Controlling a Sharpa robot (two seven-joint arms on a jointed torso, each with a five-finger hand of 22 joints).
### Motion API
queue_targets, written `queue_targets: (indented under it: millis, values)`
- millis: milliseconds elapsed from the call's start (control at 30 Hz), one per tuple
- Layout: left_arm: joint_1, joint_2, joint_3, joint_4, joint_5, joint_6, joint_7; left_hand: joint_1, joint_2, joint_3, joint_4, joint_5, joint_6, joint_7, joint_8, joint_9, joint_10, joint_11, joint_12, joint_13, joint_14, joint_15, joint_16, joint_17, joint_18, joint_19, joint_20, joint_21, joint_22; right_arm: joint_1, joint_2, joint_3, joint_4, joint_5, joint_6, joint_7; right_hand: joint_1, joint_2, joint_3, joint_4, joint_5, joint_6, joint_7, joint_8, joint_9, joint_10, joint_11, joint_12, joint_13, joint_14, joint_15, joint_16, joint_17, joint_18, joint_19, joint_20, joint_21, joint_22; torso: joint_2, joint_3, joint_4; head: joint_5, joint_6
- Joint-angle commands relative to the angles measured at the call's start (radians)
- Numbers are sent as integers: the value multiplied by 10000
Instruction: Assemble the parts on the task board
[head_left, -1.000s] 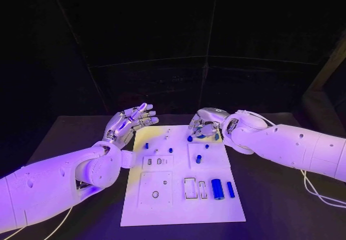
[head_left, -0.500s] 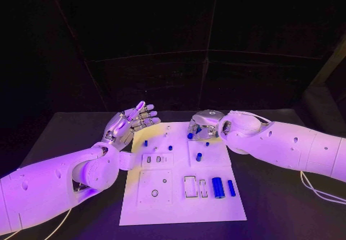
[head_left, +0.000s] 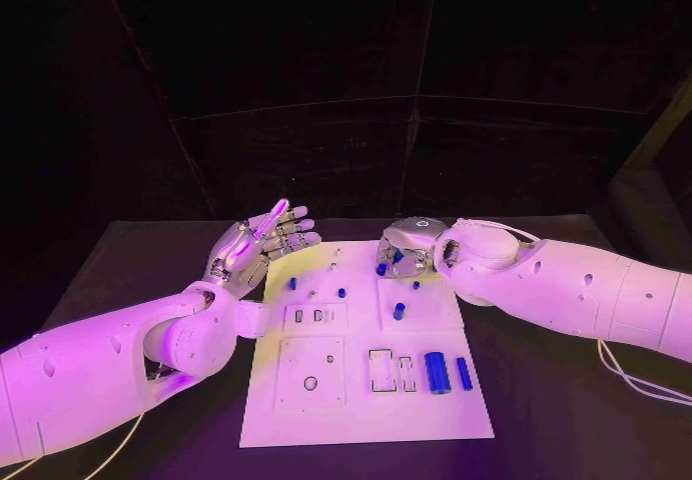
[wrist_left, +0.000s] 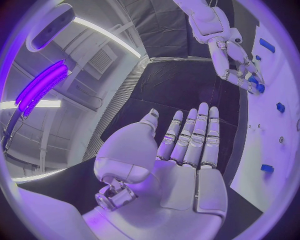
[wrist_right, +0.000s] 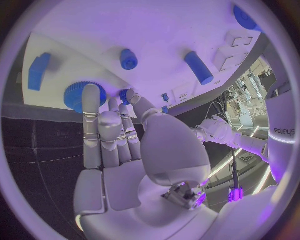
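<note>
The white task board (head_left: 361, 400) lies in the middle of the black table. My right hand (head_left: 408, 250) hangs over its far end with the fingers pointing down. In the right wrist view one fingertip (wrist_right: 91, 92) rests on a toothed blue wheel (wrist_right: 75, 96), and the thumb and a finger are around a small blue part (wrist_right: 125, 94), not yet closed on it. My left hand (head_left: 263, 243) is raised beside the board's far left corner, palm open and fingers spread, holding nothing. The left wrist view shows that open palm (wrist_left: 187, 165) and the right hand's fingers (wrist_left: 236, 65) at blue parts.
On the board nearer to me lie a thick blue cylinder (head_left: 434, 372) and a thinner one (head_left: 463, 373) beside rectangular slots (head_left: 381, 371). A blue peg (head_left: 398, 311) and smaller blue pieces (head_left: 342, 293) stand mid-board. Bare black table surrounds the board.
The whole picture has shifted a little. Both hands keep nearly the same places: the left stays raised and open, the right stays at the blue parts on the far end.
</note>
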Motion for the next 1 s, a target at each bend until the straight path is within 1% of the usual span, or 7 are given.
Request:
queue_targets:
  millis: [33,367,400,433,533,833,1000]
  values:
    - [18,-7,11,-3,36,203,504,-68,29,9,51,5,51,873,65,17,89,6,45,9,69,5,-45,-10,164,76,22,22,-12,21,34,7,2,-139,87,-79,-48,90,117,28,-23,25,-22,-36,-3,98,-13,-6,2,352,-3,165,151,36,110,3,158,168,15,12,-21,2,-16]
    - [19,10,11,-51,40,265,385,-66,38,12,54,7,49,872,67,17,88,6,45,9,69,5,-47,-12,164,78,22,21,-15,21,170,8,-156,-67,260,-117,-143,-192,623,221,-68,-107,43,-46,-8,26,46,-15,1,492,70,2010,2690,-5,11,78,683,660,23,18,-1,-42,-85]
    - [19,11,11,-57,40,277,375,-66,38,12,54,7,49,872,67,17,88,6,45,9,69,5,-47,-12,164,78,22,21,-15,21,186,8,-172,-65,286,-121,-127,-346,835,266,-82,-131,-36,-40,-2,13,256,-21,-6,961,305,4209,6748,-65,-43,218,795,728,27,17,7,-44,-96]
    - [19,12,11,-61,40,285,368,-65,39,12,54,7,49,872,67,17,88,7,45,9,69,5,-48,-13,164,79,22,21,-15,21,201,8,-186,-64,307,-125,-105,-373,965,303,-75,-141,-7,-44,-3,9,254,-24,-8,1055,405,4644,7554,2,-72,241,843,758,28,19,9,-45,-98]
    - [20,16,11,-79,40,313,349,-65,39,13,54,7,49,872,67,17,88,7,45,9,69,5,-48,-13,164,79,22,21,-15,21,253,8,-233,-60,377,-130,-134,-410,1114,410,-83,-116,137,-33,2,29,186,-12,-1,1055,347,4644,7554,-14,-97,326,926,836,36,15,11,-36,-125]
    - [22,19,11,-108,40,379,307,-57,41,16,50,8,45,871,67,17,85,7,44,8,67,5,-51,-15,165,83,22,21,-17,21,342,8,-319,34,303,-77,32,-286,1557,538,-156,192,80,62,38,320,92,48,23,1055,278,4644,7554,-86,113,295,1334,1415,32,20,12,-21,-171]
    - [25,16,11,-123,40,401,287,-42,43,22,40,10,42,870,68,16,83,6,43,8,66,5,-54,-17,165,87,22,21,-19,21,353,8,-301,175,-124,16,60,-202,1813,678,-197,501,6,158,70,612,8,103,45,1055,206,4644,7554,-138,251,268,1588,1772,35,19,14,-7,-185]
